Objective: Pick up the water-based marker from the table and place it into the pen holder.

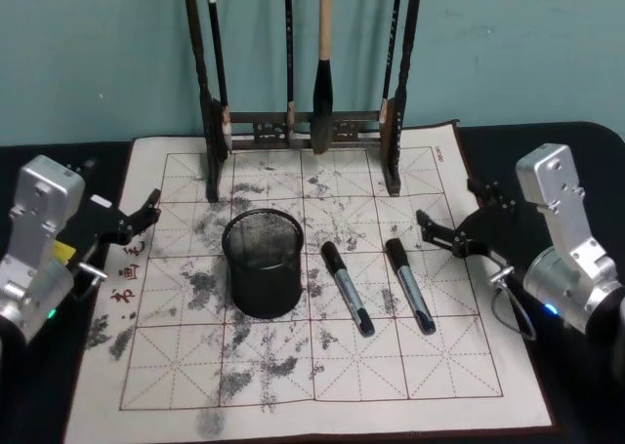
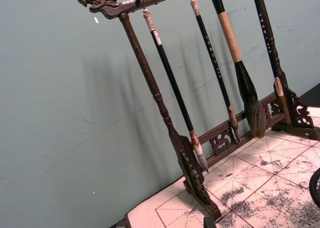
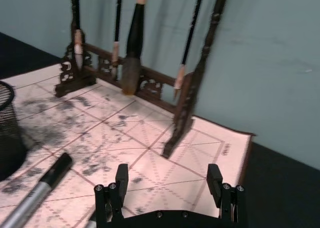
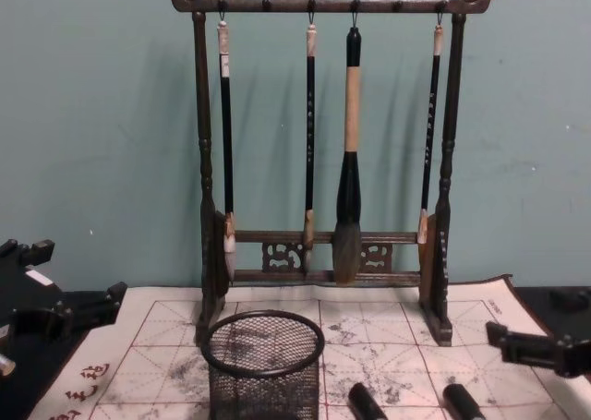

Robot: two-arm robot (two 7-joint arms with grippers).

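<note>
1. Right now two water-based markers lie flat on the practice mat (image 1: 322,385), both outside the pen holder (image 1: 262,286). The inner marker (image 1: 348,288) is just to the right of the holder. The outer marker (image 1: 410,286) lies further right, roughly parallel to it and not touching it.
2. Each marker has a black cap toward the brush rack (image 1: 293,127) and a grey barrel toward the robot.
3. The pen holder stands upright near the middle of the mat, in front of the rack's left post and apart from both markers.
4. The right gripper (image 1: 446,202) hovers over the mat's right edge, near the outer marker but not touching it. In the right wrist view its fingers (image 3: 121,177) are spread wide and hold nothing.
5. The left gripper (image 1: 135,213) sits at the mat's left edge, well apart from the markers. In the chest view its two fingers also stand apart, with nothing between them.
6. The mat is white with a red grid and grey ink stains, and it lies on a black table (image 1: 576,141).
7. Four brushes hang from the rack's top bar, and the thick brush (image 4: 349,198) is third from the left.
</note>
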